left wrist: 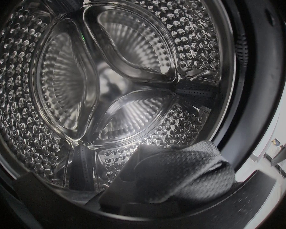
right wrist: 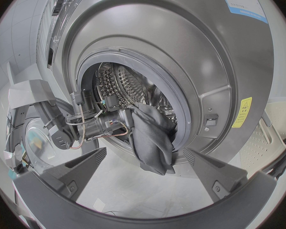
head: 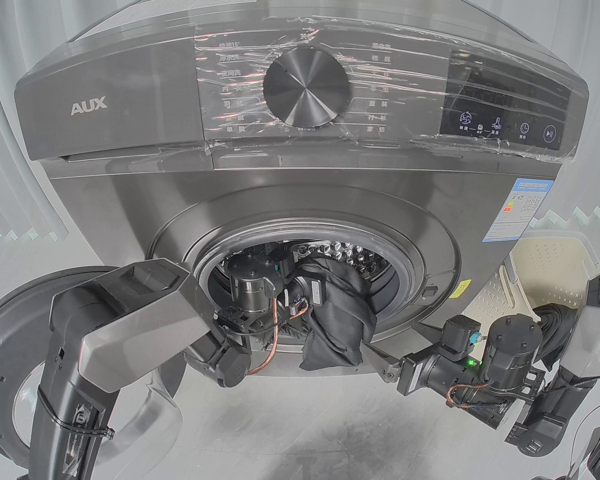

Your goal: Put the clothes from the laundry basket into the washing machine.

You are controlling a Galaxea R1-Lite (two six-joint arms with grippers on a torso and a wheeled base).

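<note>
At the open mouth of the washing machine, a dark garment hangs over the near rim of the door opening, part inside the drum and part hanging outside, with the left gripper gripping its upper fold. Just right of the hanging cloth, the right gripper sits low with jaws spread wide, holding nothing. Far right, the cream laundry basket holds more dark clothes, and the door stands open at left.
</note>
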